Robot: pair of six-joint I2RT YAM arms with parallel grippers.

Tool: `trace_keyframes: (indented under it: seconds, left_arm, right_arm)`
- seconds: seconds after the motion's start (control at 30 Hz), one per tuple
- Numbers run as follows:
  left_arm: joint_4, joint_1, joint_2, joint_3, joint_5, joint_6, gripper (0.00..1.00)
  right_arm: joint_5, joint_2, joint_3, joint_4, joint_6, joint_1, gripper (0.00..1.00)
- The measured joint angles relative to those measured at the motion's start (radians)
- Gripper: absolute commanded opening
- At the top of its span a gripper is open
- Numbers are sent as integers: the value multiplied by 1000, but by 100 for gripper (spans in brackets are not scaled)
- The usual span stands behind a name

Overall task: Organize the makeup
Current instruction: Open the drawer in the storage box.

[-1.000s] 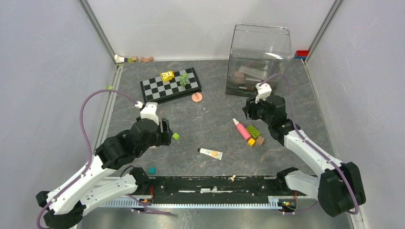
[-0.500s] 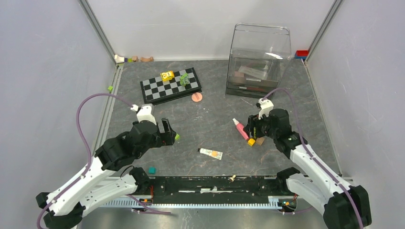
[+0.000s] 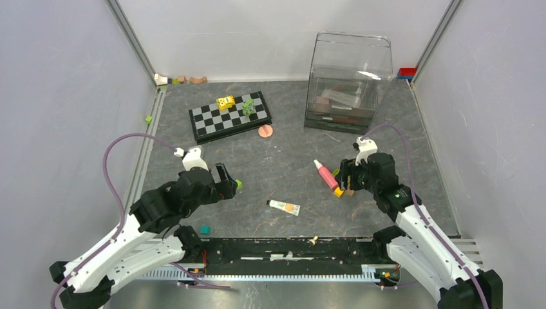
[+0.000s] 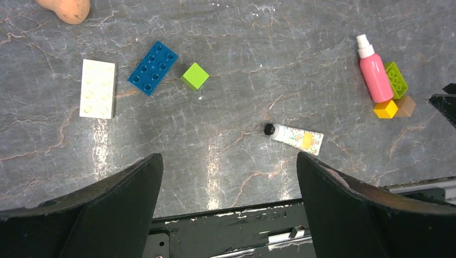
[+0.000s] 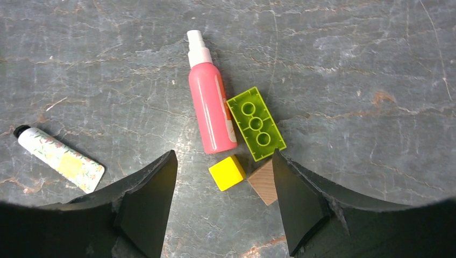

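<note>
The right arm has drawn back from the tall clear plastic box (image 3: 380, 61) at the far right. Its right fingers (image 3: 345, 176) now hang, spread wide and empty, over the pink spray bottle (image 5: 211, 115) lying on the grey tabletop (image 3: 290, 158). I take that as one delivery done and the next pick lining up.

The bottle lies flat, its white nozzle pointing far. A lime-green toy brick (image 5: 256, 123) touches its right side, and a yellow cube (image 5: 227, 172) and a tan wooden cube (image 5: 263, 183) sit just near of it. Closing on the bottle alone looks awkward.

The left fingers (image 3: 225, 182) have eased slightly nearer, also wide apart and holding nothing. The cream floral tube (image 4: 296, 140) lies to their right, with toy blocks scattered further left.

Inside the box I can make out brownish flat pieces and something pale (image 3: 338, 103), too murky through the plastic to name.
</note>
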Motion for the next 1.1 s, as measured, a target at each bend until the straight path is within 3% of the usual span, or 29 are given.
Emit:
trace_keyframes:
  seconds: [0.33,0.47,0.73,1.1]
  left_arm:
    - [-20,0,94,83,10,66,100]
    - [-25,0,108,131,2,136,100]
    - [-13,0,99,132,-23,264,100]
    - [16,0,28,89,-114,293,100]
  right_arm:
    - [89,13,-10,18,108,0,73]
    - [100,18,-60,149,235,-1,72]
    - [145,82,-245,609,575,-5,72]
    - [227,366,-196,951,769,-61,63]
